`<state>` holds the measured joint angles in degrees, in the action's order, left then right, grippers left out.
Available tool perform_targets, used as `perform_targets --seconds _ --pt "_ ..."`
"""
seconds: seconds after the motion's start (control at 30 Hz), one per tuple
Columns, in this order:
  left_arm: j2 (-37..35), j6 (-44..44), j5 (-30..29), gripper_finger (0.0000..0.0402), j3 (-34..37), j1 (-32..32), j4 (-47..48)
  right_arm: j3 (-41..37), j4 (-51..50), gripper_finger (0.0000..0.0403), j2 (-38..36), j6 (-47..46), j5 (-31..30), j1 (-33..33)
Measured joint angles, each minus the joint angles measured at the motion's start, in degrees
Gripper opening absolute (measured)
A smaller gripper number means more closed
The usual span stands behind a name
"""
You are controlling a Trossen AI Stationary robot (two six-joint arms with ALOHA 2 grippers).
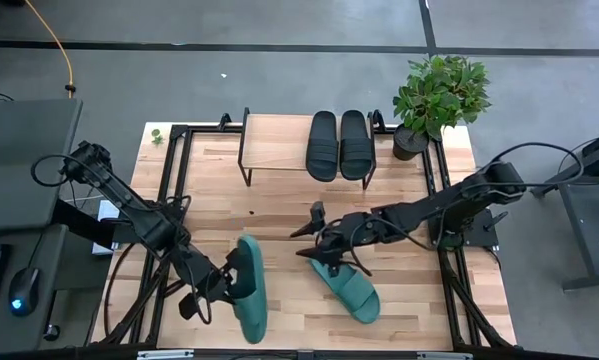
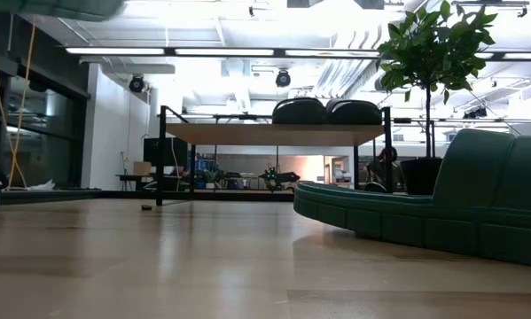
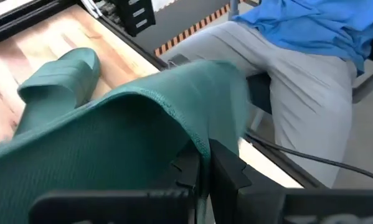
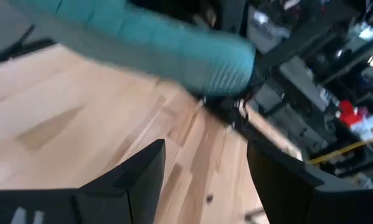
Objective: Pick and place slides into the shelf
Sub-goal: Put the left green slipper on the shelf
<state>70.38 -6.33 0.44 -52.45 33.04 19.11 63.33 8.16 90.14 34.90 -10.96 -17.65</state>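
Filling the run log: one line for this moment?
left gripper: shut on teal slide | right gripper: open, above other teal slide | black slides: on shelf

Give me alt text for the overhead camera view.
Left gripper is shut on a teal slide at the table's front, while the right gripper hovers open at another teal slide. Two black slides sit on the shelf beside a potted plant.

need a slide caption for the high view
Left gripper clamps one teal slide; right gripper open over the other; black pair shelved.
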Motion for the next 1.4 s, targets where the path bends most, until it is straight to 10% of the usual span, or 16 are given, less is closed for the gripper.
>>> perform_targets --seconds 0.73,1.4 --pt "1.96 -2.22 3.68 0.0018 0.02 -0.02 -2.78 13.99 0.31 0.0217 16.65 10.39 -11.88 -3.78" --pt "3.53 -1.77 4.55 0.0007 0.11 -0.07 -2.44 15.13 0.01 0.0217 16.75 16.41 -21.74 -7.74"
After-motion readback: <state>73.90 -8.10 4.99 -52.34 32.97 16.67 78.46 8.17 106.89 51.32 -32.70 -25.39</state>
